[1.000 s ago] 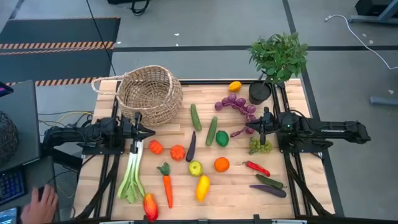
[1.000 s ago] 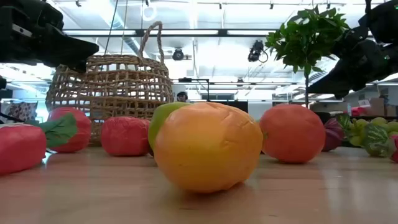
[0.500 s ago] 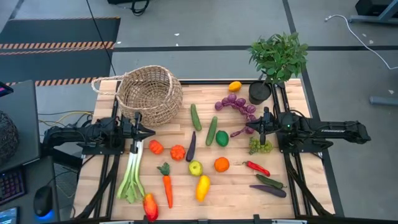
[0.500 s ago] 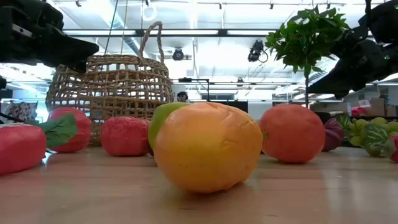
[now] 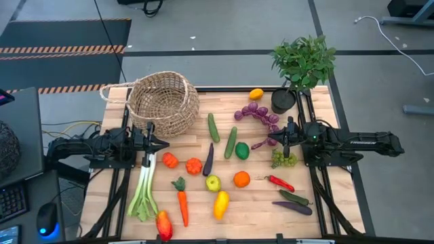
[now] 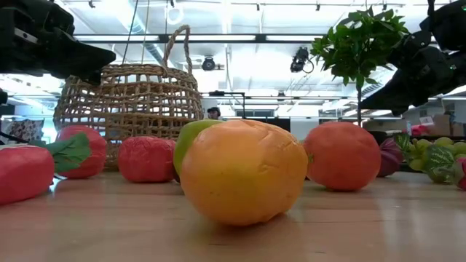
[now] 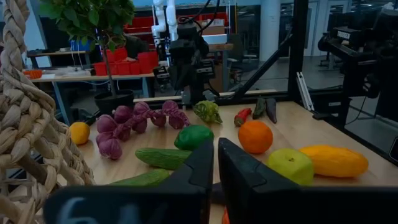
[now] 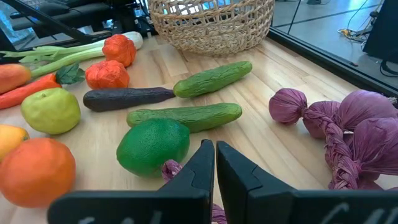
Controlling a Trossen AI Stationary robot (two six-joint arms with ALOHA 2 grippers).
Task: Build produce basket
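Observation:
The tan wicker basket (image 5: 163, 102) stands on its base at the table's far left, its looped handle toward the left edge. The produce lies spread over the table: a leek (image 5: 144, 190), a carrot (image 5: 182, 203), two cucumbers (image 5: 213, 127), purple onions (image 5: 258, 114), an orange (image 5: 241, 179), tomatoes (image 5: 169, 160) and a chili (image 5: 279, 182). My left gripper (image 5: 165, 144) hovers shut just near of the basket, pointing level toward the table's right. My right gripper (image 5: 270, 140) hovers shut beside the purple onions (image 8: 348, 124), tipped slightly down toward the table's left. Neither holds anything.
A leafy potted plant (image 5: 302, 64) in a black pot (image 5: 283, 100) stands at the far right corner, with a lemon (image 5: 255, 93) beside it. Green grapes (image 5: 283, 159) lie under the right arm. Off the table's left are a dark mesh basket (image 5: 7, 146) and a mouse (image 5: 46, 218).
Both arms have kept still and no produce has moved. A person's hand that lay on the mouse off the table's near left has drawn away out of view.

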